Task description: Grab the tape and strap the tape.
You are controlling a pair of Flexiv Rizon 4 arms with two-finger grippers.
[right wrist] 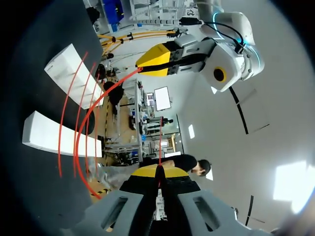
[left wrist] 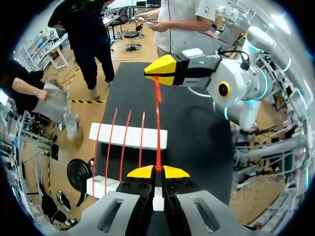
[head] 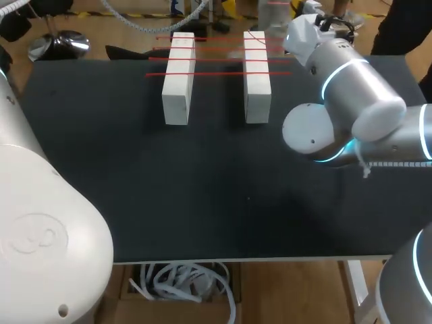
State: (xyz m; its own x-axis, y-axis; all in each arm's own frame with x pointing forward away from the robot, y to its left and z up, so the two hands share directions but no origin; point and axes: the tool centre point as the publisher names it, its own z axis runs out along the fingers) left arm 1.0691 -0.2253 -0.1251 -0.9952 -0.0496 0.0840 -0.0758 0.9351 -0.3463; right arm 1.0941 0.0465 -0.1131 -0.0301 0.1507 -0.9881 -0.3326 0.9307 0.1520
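Tape [left wrist: 158,118] check: stretching red and thin above white blocks [left wrist: 129,136] near table [head: 202,202] far edge. Pinching one end each in left gripper [left wrist: 158,170] and right gripper [left wrist: 155,73], jaws pressing onto strand. Judging light, limp, tearable; gripping at ends, tensioning gently.

A white block [head: 178,79] and a second block [head: 257,79], apart and parallel, are being borne on the black table [head: 202,202]. Both are being crossed by thin lines of red tape [head: 216,59]. The table's right side is being overhung by the right arm [head: 358,101].
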